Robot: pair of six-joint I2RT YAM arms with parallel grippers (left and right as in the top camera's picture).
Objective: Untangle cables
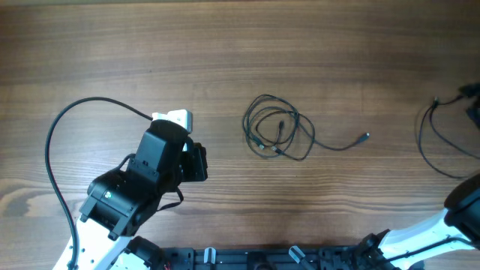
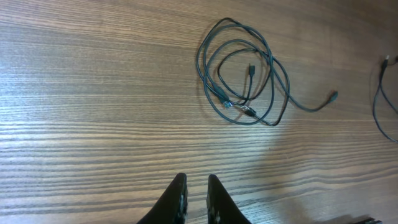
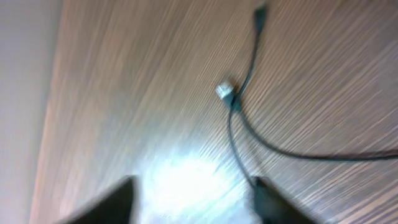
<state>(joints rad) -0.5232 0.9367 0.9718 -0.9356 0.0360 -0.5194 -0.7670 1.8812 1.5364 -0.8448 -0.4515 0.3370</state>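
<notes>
The left tool is hovering nearly closed and empty, left of the coiled cables lying looped in the middle of the surface. The right tool is standing apart over 1 separate cable at the far right, so most of the untangling is probably remaining.

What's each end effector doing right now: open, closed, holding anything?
Left end effector: closed, fingers nearly touching, holding nothing.
Right end effector: open, fingers wide apart, nothing gripped; a thin black cable passes beside one finger.
</notes>
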